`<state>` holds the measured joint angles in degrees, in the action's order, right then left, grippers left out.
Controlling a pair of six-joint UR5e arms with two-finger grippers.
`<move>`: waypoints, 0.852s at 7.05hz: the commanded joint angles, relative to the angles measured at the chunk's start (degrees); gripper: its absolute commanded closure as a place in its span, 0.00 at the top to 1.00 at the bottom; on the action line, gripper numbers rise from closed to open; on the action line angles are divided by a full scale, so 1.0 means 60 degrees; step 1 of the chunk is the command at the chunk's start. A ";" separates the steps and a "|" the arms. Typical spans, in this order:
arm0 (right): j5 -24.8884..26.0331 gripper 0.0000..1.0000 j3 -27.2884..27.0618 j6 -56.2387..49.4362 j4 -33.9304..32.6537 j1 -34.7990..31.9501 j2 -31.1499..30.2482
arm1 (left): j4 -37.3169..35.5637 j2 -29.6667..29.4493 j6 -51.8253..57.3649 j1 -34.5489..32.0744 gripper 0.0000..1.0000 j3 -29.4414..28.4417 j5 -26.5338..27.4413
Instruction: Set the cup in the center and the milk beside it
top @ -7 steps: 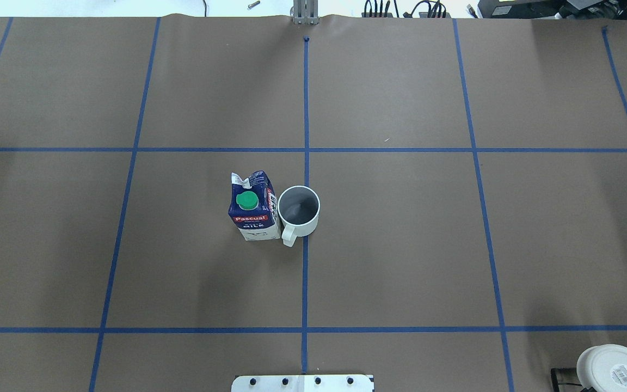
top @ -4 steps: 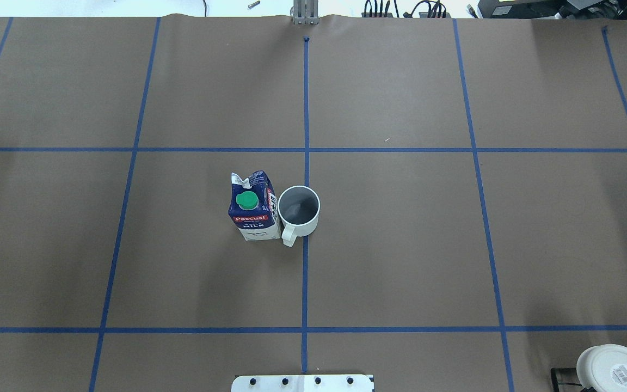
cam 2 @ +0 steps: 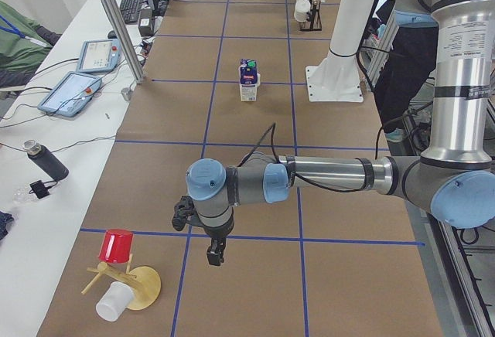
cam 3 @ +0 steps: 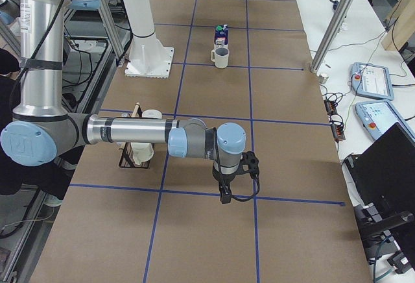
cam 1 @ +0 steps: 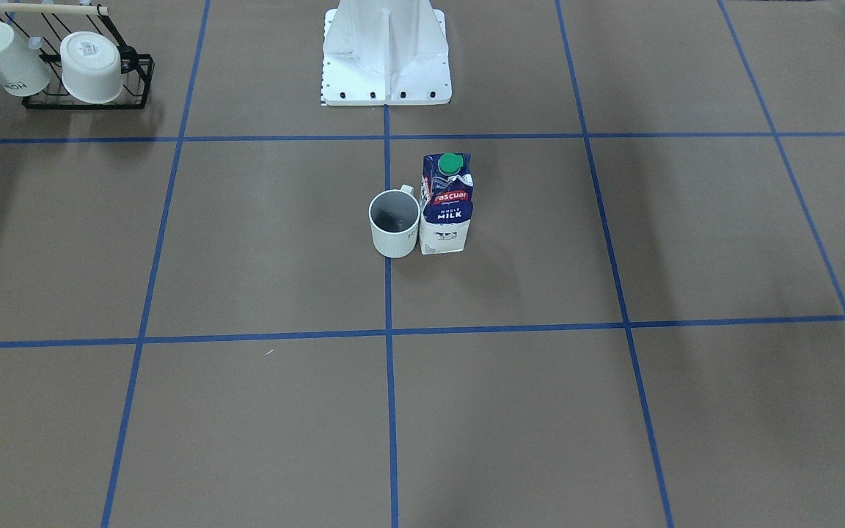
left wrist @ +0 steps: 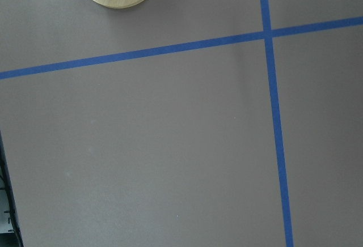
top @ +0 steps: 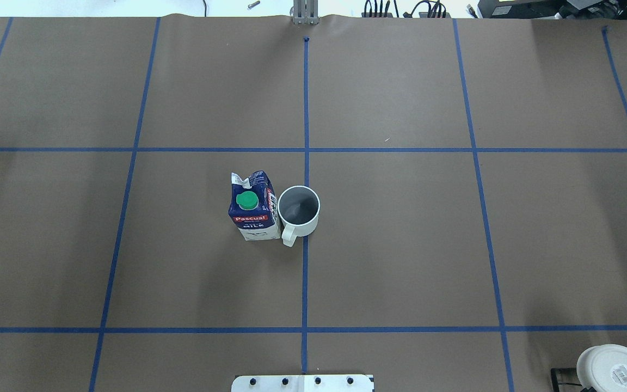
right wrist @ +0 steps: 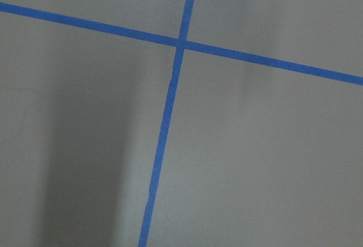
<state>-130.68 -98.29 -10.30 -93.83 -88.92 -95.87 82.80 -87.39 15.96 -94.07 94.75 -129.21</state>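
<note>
Brown paper covers the table (top: 400, 245), and you can see the cup (top: 299, 209) upright on the middle tape line (top: 305, 283) at the center (top: 327, 250). The milk (top: 253, 209) stands just beside it on the robot's left. A black rack (cam 1: 85, 103) holding a taller mug (cam 1: 4, 48) and a wide cup (cam 1: 92, 66) sits well apart by the robot's right, and a wooden stand (cam 2: 143, 287) with a red cup (cam 2: 117, 246) sits at the left end. The left gripper (cam 2: 214, 256) and right gripper (cam 3: 224, 197) hang low over opposite table ends, far from both items, and you cannot tell whether their fingers are apart or together.
</note>
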 commanded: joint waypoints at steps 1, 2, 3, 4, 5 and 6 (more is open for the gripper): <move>-0.0002 1.00 -0.0493 -0.0026 -0.0636 0.0010 -0.0120 | 0.0480 0.0092 0.0006 0.0005 0.98 0.0205 0.0001; -0.0017 1.00 -0.0479 -0.0026 -0.0621 0.0010 -0.0120 | 0.0497 0.0092 0.0006 0.0005 0.98 0.0190 0.0045; -0.0032 1.00 -0.0478 -0.0040 -0.0607 0.0010 -0.0178 | 0.0497 0.0136 0.0006 -0.0010 0.98 0.0219 0.0045; -0.0032 1.00 -0.0464 -0.0040 -0.0621 0.0010 -0.0179 | 0.0526 0.0151 0.0006 -0.0010 0.98 0.0234 0.0045; -0.0046 1.00 -0.0464 -0.0040 -0.0636 0.0010 -0.0179 | 0.0541 0.0151 0.0006 -0.0010 0.98 0.0263 0.0060; -0.0076 1.00 -0.0464 -0.0040 -0.0636 0.0010 -0.0194 | 0.0541 0.0165 0.0020 -0.0024 0.98 0.0481 0.0074</move>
<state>-130.96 -101.09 -10.54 -97.60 -88.86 -96.95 85.98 -86.49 16.01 -94.15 96.54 -128.86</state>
